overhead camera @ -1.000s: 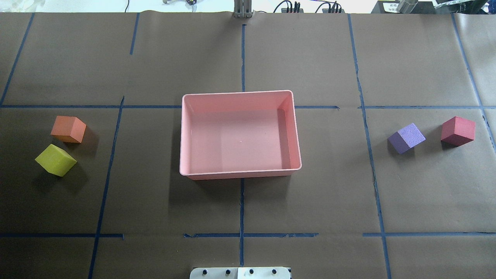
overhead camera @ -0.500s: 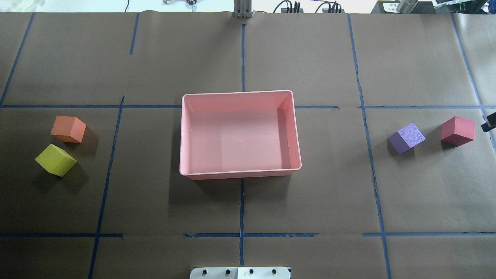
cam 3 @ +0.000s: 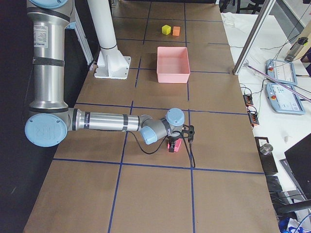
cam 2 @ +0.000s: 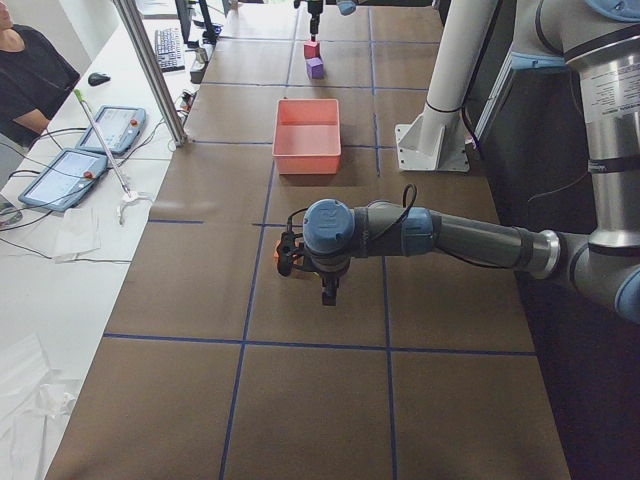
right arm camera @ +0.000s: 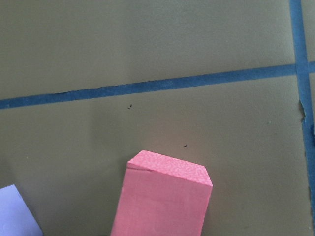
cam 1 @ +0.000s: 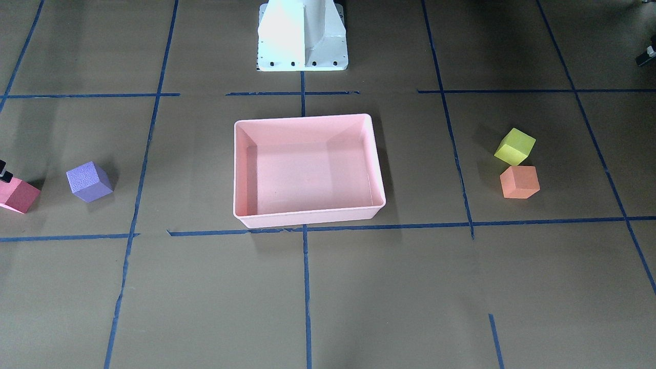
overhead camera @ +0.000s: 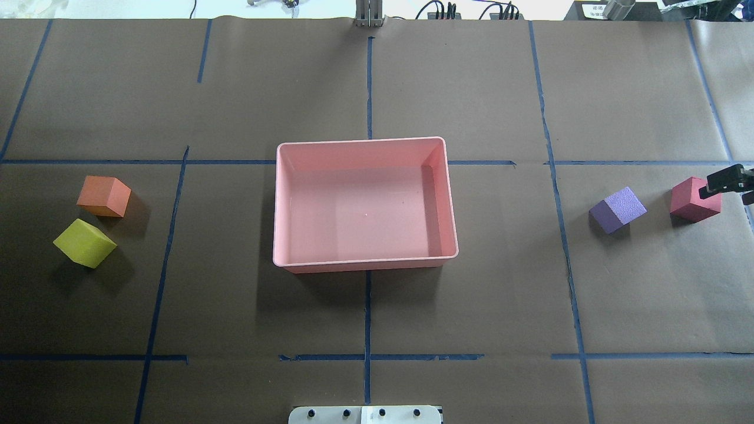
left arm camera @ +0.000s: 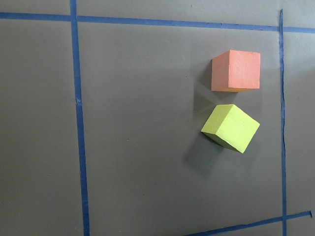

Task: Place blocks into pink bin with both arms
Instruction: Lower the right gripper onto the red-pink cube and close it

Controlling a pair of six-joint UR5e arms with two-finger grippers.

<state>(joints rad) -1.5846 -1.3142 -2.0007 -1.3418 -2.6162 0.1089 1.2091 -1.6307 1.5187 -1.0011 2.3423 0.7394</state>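
The pink bin (overhead camera: 277,206) sits mid-table, with no blocks in it. The orange block (overhead camera: 104,196) and the yellow-green block (overhead camera: 85,242) lie left of it and show in the left wrist view (left arm camera: 236,70) (left arm camera: 230,128). The purple block (overhead camera: 617,209) and the red block (overhead camera: 690,200) lie right of it. My right gripper (overhead camera: 727,181) reaches in from the right edge, just over the red block's far right corner; its jaws stand wide open. The red block fills the bottom of the right wrist view (right arm camera: 165,196). My left gripper (cam 1: 647,55) barely shows at the frame edge, away from the blocks.
The robot's white pedestal (cam 1: 302,36) stands in front of the bin. Blue tape lines cross the brown paper table cover. An operator (cam 2: 25,70) and tablets (cam 2: 60,175) are along the far table side.
My right gripper has come in from the right edge and now stands over the red block. The blocks and the bin have not moved.
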